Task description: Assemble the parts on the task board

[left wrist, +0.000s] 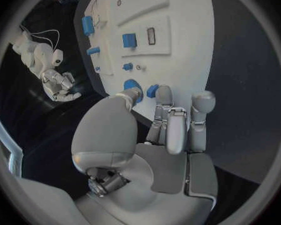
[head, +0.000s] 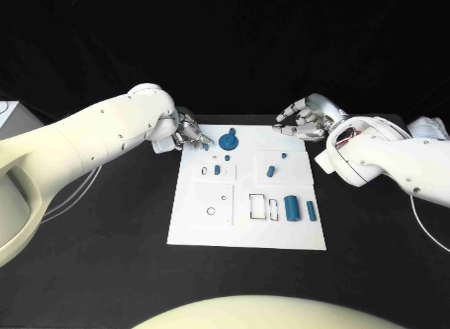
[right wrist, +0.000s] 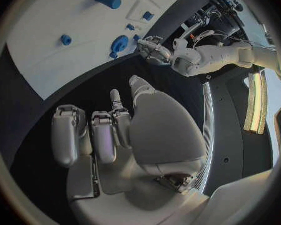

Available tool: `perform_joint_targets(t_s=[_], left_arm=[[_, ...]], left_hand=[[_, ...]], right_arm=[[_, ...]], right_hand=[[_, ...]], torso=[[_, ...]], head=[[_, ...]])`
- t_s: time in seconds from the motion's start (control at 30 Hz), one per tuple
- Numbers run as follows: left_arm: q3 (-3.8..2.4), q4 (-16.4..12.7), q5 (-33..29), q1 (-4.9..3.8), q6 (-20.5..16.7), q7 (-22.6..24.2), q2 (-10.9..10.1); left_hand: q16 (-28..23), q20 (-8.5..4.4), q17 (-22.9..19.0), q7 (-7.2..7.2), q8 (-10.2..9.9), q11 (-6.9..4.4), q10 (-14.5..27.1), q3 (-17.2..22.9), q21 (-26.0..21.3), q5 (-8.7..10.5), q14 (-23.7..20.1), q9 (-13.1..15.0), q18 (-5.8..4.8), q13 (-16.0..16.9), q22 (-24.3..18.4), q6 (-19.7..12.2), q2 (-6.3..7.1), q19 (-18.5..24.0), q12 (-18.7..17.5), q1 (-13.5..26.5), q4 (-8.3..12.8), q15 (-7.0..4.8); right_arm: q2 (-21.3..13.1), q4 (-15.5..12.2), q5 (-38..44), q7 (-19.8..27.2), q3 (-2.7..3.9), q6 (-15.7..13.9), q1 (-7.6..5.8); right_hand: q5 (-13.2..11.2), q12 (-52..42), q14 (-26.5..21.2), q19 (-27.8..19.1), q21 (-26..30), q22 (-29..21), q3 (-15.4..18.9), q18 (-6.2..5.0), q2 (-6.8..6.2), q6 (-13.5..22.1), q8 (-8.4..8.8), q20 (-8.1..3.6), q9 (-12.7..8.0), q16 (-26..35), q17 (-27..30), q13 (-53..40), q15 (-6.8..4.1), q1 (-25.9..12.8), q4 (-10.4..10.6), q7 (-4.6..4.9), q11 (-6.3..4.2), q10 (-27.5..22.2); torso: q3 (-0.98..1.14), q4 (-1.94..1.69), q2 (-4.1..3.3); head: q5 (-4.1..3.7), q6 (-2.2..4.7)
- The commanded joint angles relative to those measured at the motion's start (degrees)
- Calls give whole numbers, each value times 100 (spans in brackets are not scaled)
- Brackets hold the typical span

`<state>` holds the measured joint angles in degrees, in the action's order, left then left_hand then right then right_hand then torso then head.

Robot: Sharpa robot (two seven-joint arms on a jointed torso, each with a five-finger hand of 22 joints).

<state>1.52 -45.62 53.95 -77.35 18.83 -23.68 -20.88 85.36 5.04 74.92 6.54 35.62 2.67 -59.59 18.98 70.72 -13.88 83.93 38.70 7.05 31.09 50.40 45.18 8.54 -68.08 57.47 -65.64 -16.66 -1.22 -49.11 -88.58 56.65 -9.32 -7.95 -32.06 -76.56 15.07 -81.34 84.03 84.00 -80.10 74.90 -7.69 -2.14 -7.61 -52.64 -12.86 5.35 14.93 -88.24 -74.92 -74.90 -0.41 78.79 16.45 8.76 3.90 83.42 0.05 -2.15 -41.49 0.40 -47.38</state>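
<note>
The black counter [head: 106, 260] carries the white task board [head: 246, 229] in the middle, with small blue parts [head: 292, 208] dotted across it. The left robot hand [head: 190, 132] sits at the board's far-left corner, fingertips right by a small blue piece [left wrist: 152, 90], though whether it's pinching it can't be made out. The right robot hand [head: 305, 118] hovers off the far-right corner, fingers loosely apart, holding nothing.

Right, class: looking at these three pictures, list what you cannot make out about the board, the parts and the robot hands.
- Head view: whether the left robot hand touches the small blue part at the task board corner; its fingers overlap it.
- Left wrist view: the board's far end, cut by the circle's rim.
- Head view: what the board's small holes and marks are; too small.
- Right wrist view: the right robot hand covers the table beneath it.
</note>
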Motion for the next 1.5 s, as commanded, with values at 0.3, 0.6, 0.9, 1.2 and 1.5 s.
perform_joint_targets(t_s=[0.3, 0.6, 0.9, 1.2, 1.5], left_arm=[[12, 23, -50, 1, -65, 13, 28], [13, 16, -139, 1, -72, 3, 35], [13, 3, -306, 1, -62, 53, 24], [18, -98, -386, 1, -94, 99, -57], [18, -560, -508, -4, -396, 183, -365]], left_hand=[[57, -26, 687, -56, 116, -85, 0, 242, 68, -4, 229, 16, 65, -48, 80, 78, -306, -46, 35, -343, 23, -33], [80, -74, 708, -131, 358, -150, -20, 515, 105, 16, 245, 195, 55, -93, 140, 70, -432, -79, 34, -652, 73, -88], [92, -109, 703, -150, 581, -175, -11, 1372, 124, 6, 245, 428, 49, -170, 170, -124, -397, -79, -6, -1065, 416, -118], [108, -78, 693, -88, 815, -140, -27, 2847, 188, -50, 240, 688, 46, -239, 228, -182, -26, -61, 5, -576, 1136, -85], [249, -122, 983, -145, 894, -196, -201, 3334, 422, -550, 385, 747, -10, -229, 586, 40, 141, -264, 116, -139, 1516, -139]], right_arm=[[7, 2, 46, 23, 3, 20, -3], [9, 10, 50, 8, 3, 44, -3], [10, 19, 51, -3, 3, 71, -3], [-1, 23, 51, -7, 3, 84, -3], [-27, 28, 52, -11, 2, 90, -3]], right_hand=[[-14, 15, 506, 188, 39, 692, -22, -49, 0, 39, -39, -4, 5, 37, -1171, -818, -7, -65, 8, -3, -1, -33], [-12, 14, 506, 189, 40, 692, -30, -49, 5, 38, -46, -5, 6, 38, -1170, -819, -8, -67, 8, -5, -3, -31], [-12, 14, 506, 189, 40, 692, -30, -49, 5, 38, -46, -5, 6, 38, -1170, -819, -8, -67, 8, -5, -3, -31], [-12, 14, 506, 189, 40, 692, -30, -49, 5, 38, -46, -5, 6, 38, -1170, -819, -8, -67, 8, -5, -3, -31], [-8, 5, 506, 191, 36, 696, -34, -47, 6, 36, -52, -6, 7, 37, -1172, -825, -9, -70, 8, -6, -4, -23]], torso=[[8, 5, -6], [9, -1, -2], [9, -5, -2], [11, -6, 9], [8, -19, 21]], head=[[-14, -1], [-13, -23], [-11, -26], [-11, -25], [0, -24]])
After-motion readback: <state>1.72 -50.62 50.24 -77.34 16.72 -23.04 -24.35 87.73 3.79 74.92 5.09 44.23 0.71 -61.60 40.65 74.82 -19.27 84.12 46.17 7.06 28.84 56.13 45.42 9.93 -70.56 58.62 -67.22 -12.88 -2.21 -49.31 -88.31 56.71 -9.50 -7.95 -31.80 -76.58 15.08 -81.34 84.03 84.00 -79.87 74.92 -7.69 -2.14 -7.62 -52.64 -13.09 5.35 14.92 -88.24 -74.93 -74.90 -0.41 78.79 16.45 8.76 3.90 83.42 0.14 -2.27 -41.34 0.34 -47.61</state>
